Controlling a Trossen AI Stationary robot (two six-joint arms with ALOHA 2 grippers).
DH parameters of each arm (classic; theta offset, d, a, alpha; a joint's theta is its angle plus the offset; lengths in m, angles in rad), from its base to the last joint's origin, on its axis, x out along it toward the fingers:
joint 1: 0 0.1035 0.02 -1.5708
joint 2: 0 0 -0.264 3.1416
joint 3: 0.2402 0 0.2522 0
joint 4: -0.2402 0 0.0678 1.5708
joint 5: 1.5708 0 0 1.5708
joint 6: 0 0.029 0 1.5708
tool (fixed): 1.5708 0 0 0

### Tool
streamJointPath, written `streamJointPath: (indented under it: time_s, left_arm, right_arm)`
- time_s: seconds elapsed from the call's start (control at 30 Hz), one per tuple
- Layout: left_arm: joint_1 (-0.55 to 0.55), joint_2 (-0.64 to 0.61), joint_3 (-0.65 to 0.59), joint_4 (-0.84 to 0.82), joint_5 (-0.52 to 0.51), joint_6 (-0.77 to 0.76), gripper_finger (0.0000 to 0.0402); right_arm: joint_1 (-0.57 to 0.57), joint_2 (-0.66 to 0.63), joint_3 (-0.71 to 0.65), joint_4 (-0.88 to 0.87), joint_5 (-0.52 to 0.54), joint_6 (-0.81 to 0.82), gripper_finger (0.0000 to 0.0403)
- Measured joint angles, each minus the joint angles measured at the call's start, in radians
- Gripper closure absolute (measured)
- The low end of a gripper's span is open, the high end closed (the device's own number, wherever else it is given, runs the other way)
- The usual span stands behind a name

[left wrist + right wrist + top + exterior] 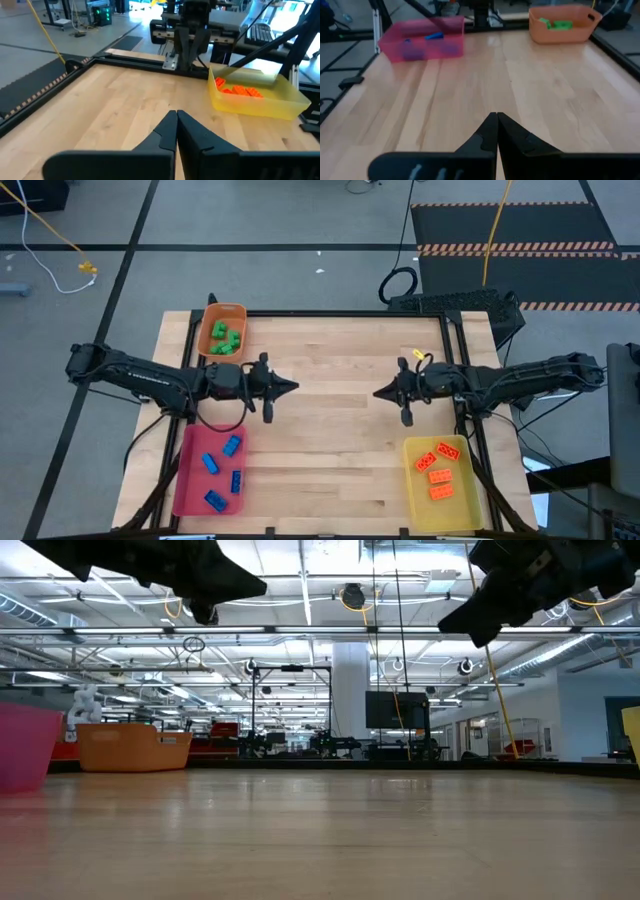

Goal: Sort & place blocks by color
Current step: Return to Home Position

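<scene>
Green blocks (225, 337) lie in the orange tray (222, 312) at the table's far left. Blue blocks (222, 470) lie in the pink tray (190, 480) at the near left. Orange blocks (439, 471) lie in the yellow tray (465, 495) at the near right. My left gripper (294, 387) hovers shut above the table's left half, pointing right, holding nothing. My right gripper (378, 393) hovers shut above the right half, pointing left, holding nothing. In the wrist views the shut fingertips of my left gripper (176, 116) and my right gripper (496, 117) meet above bare wood.
Bare wooden tabletop (335, 440) spreads between the two grippers and the trays. A black frame rail (340, 313) runs along the table's far edge. A keyboard (455, 302) and cables lie on the floor beyond the far right corner.
</scene>
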Motion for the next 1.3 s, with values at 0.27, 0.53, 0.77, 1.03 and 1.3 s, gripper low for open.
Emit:
streamJointPath:
  time_s: [0.27, 0.53, 0.77, 1.03, 1.3]
  left_arm:
    - [0.037, -0.027, 0.000, -0.092, 0.013, 0.006, 0.0397]
    - [0.078, -0.052, 0.000, -0.134, 0.062, -0.003, 0.0399]
    - [0.081, -0.062, 0.000, -0.186, 0.088, -0.003, 0.0400]
    - [0.068, -0.081, 0.000, -0.160, 0.086, 0.017, 0.0400]
    - [0.069, -0.147, -0.075, -0.111, 0.076, 0.006, 0.0400]
  right_arm:
    - [-0.010, 0.000, 0.000, 0.052, 0.034, -0.044, 0.0403]
    - [-0.021, 0.000, 0.000, 0.002, 0.050, -0.018, 0.0403]
    - [-0.021, -0.063, 0.000, -0.080, 0.051, 0.000, 0.0403]
    - [-0.021, -0.198, -0.075, -0.077, 0.051, 0.036, 0.0403]
    - [-0.022, -0.331, -0.266, 0.082, 0.051, 0.086, 0.0403]
